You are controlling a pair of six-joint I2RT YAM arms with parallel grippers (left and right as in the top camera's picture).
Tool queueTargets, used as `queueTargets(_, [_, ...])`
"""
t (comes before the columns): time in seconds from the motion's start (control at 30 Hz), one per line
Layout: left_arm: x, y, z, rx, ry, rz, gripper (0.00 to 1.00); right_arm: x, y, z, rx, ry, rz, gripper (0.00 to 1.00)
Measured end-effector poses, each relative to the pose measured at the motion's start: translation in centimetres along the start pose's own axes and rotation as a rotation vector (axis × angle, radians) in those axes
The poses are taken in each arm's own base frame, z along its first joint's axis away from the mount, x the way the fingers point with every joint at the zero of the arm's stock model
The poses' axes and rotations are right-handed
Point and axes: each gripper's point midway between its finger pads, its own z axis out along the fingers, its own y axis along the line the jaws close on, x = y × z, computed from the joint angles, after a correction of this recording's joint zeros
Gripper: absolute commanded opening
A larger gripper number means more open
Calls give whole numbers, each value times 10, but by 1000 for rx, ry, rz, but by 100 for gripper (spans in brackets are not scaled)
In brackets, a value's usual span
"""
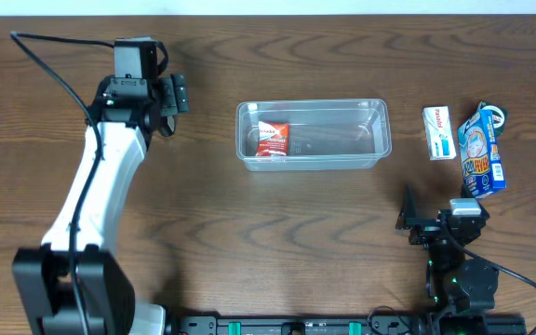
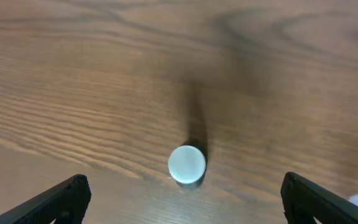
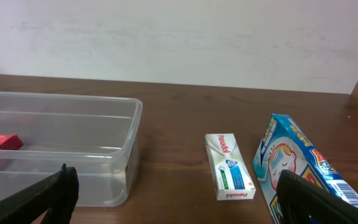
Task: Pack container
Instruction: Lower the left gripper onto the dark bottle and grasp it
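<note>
Container (image 1: 342, 138) with one red packet (image 1: 273, 140); one white box (image 1: 439, 131), one pouch (image 1: 483, 149)

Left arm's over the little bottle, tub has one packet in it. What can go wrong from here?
1. The bottle stands upright, small and round, under the wide-open left pincer; an off-centre close could tip it and let it roll.
2. The Panadol box lies close beside the blue packet; grabbing one may nudge the other.
</note>
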Motion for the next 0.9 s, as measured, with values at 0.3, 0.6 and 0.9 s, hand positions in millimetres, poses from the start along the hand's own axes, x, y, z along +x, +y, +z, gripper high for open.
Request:
queueTargets(0.3, [29,-9,43,69,119,46,99,0,0,0,0,0,0,99])
queueTargets(0.6, [38,-8,54,80,152,54,67,0,0,0,0,0,0,99])
queueTargets(0.9, [43,-1,61,74,170,42,67,0,0,0,0,0,0,99])
